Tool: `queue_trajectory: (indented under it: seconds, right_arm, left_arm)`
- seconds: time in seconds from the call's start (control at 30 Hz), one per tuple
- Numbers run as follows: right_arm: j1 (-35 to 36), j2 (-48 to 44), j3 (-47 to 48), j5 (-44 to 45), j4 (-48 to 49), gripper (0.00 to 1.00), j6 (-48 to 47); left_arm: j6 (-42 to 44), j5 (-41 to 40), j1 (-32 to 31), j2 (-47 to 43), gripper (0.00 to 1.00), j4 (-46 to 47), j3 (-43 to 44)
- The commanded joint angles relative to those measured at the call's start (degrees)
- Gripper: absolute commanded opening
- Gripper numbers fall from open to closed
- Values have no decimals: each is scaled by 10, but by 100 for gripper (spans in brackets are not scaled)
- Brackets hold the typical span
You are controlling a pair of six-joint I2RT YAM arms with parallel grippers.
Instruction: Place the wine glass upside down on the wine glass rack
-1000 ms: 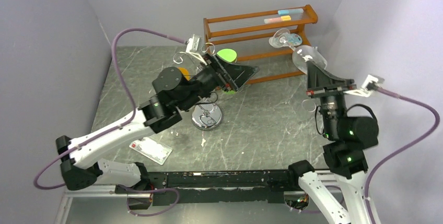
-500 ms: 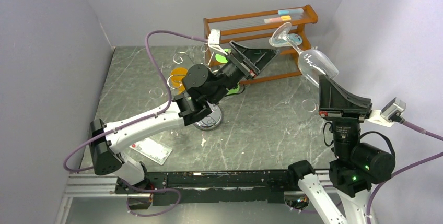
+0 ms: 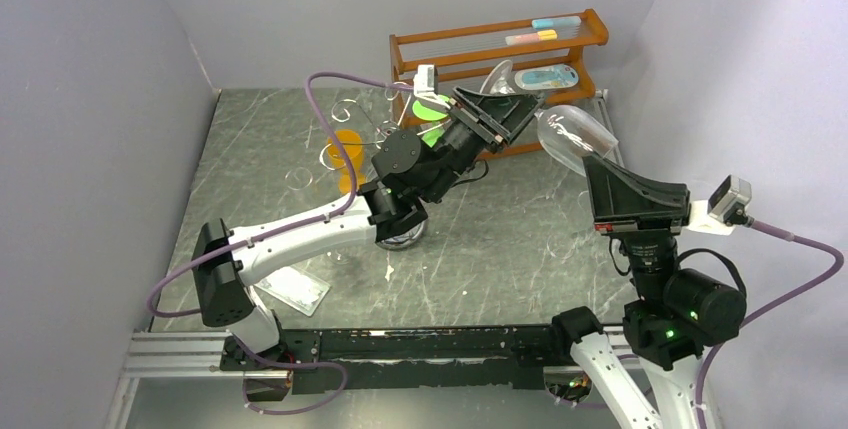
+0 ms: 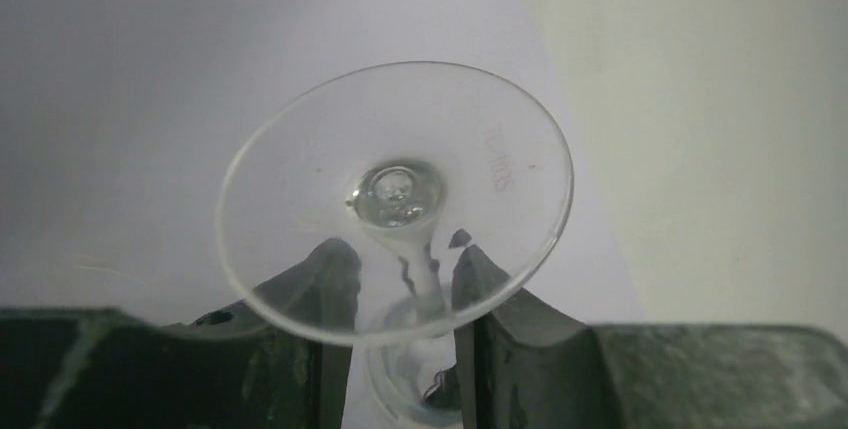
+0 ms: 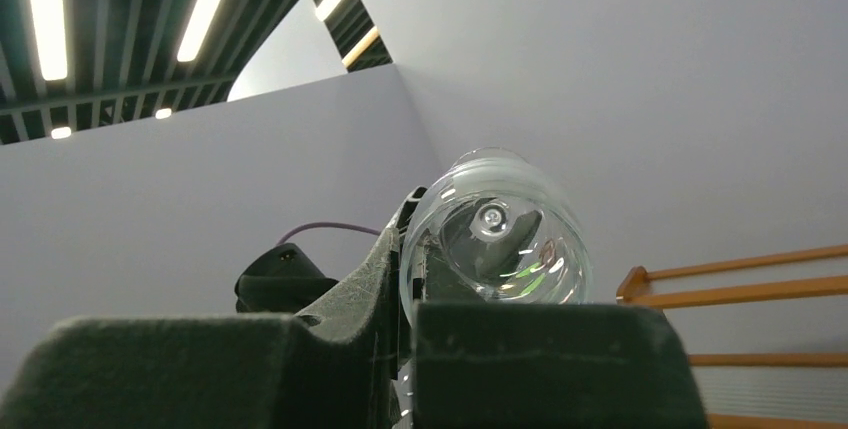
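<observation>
The clear wine glass (image 3: 572, 134) hangs in the air on its side in front of the shelf, foot toward the left. My right gripper (image 3: 600, 164) is shut on the bowl's wall near the rim, as the right wrist view shows for the gripper (image 5: 408, 279) and the wine glass (image 5: 495, 239). My left gripper (image 3: 515, 107) straddles the stem just behind the foot. In the left wrist view the round foot (image 4: 395, 199) fills the middle, and the left gripper (image 4: 400, 269) stands open: the stem lies near one finger, with a gap to the other. The chrome wine glass rack (image 3: 398, 239) stands under the left arm, mostly hidden.
A brown wooden three-tier shelf (image 3: 480, 49) stands against the back wall with pastel items (image 3: 545, 24) on top. An orange object (image 3: 347, 144) and a green one (image 3: 432, 107) sit near the rack. A flat packet (image 3: 288, 287) lies at the front left. Walls close in on both sides.
My left arm has swung right from the rack to the glass, and its jaws have narrowed around the stem. My right arm has brought the glass up and toward the front, tilting it flatter.
</observation>
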Motion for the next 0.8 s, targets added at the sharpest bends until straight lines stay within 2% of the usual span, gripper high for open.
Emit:
queue_trajectory:
  seconds: [0.0, 0.07, 0.17, 0.27, 0.3, 0.4, 0.43, 0.47, 0.6, 0.77]
  right_arm:
    - [-2, 1, -11, -24, 33, 0, 15]
    - [-3, 4, -12, -30, 31, 0, 14]
    - [-3, 5, -14, -34, 25, 0, 17]
    - [-2, 7, -7, -28, -1, 0, 22]
    - [-2, 8, -1, -26, -16, 9, 25]
    - [-3, 6, 12, -8, -63, 53, 28]
    - [-3, 3, 16, -5, -77, 61, 29]
    - [-3, 1, 22, 0, -92, 66, 27]
    - [-2, 0, 65, 14, -171, 73, 4]
    - [-3, 49, 154, -21, -306, 80, -12]
  left_arm:
    - [-8, -24, -9, 8, 37, 59, 25]
    - [-16, -28, -9, 9, 29, 80, 16]
    - [-12, -26, -9, 8, 8, 102, 7]
    - [19, -20, -9, 2, 5, 113, 1]
    - [30, -17, -9, -1, 5, 121, -1]
    - [118, 0, -8, -20, 5, 132, -8]
    - [157, 8, -8, -28, 5, 130, -12]
    - [196, 16, -8, -43, 5, 122, -14]
    - [333, 42, -8, -95, 5, 36, -22]
    - [445, 120, -8, -149, 5, -70, -22]
